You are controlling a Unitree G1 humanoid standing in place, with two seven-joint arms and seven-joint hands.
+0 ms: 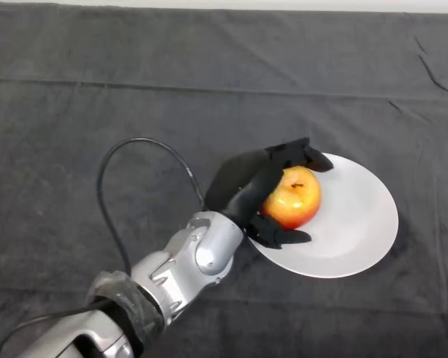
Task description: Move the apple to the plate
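Observation:
A red and yellow apple sits over the left part of a white plate, stem up. My black left hand wraps it from the left: the fingers curl over its far side and the thumb curves under its near side. The hand is shut on the apple. Whether the apple rests on the plate or hangs just above it cannot be told. The silver-grey arm comes in from the lower left.
A dark cloth covers the whole table. The table's far edge runs along the top of the view.

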